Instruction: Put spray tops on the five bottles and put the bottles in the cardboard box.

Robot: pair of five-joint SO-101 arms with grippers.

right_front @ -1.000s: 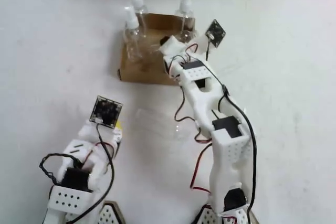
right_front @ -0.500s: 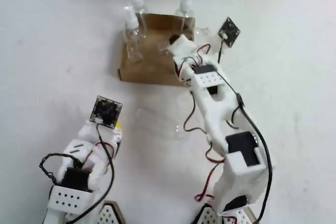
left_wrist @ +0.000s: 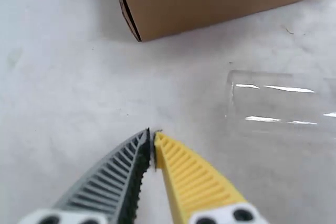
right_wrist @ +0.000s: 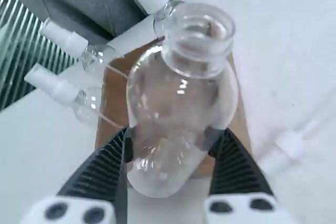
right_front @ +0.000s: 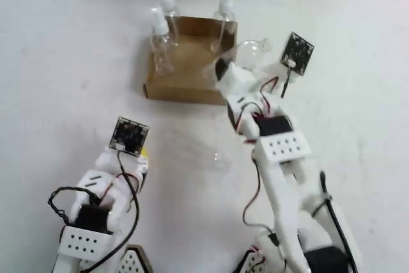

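Toward the front left corner of the white worktop (right_front: pixel 64 62) the left pincer (left_wrist: pixel 152 141) sits low over the surface. It is closed: its grey and yellow toothed fingers meet at the tips and grip nothing. Just to its right a clear lying bottle (left_wrist: pixel 283 111) rests on its side on the worktop, between that pincer and the cardboard box (right_front: pixel 185 89) and apart from both.

The box is brown with an open top and stands near the middle of the worktop's back edge. 3 capped bottles (right_front: pixel 161 46) stand upright inside it, each clear with a white spray top: 1 at the left wall, 1 at the back left corner and 1 at the back right corner.

At the box's right wall, near its front right corner, the right pincer (right_wrist: pixel 173 136) clamps an uncapped bottle (right_wrist: pixel 181 93) by the body between black ribbed fingers, spread as wide as the bottle. This bottle is clear and round-shouldered and is held tilted, its threaded open neck pointing away from the arm. Whether it touches the cardboard cannot be told.

Right of the box, a white loose spray top (right_wrist: pixel 289 145) with a thin tube lies on the worktop.
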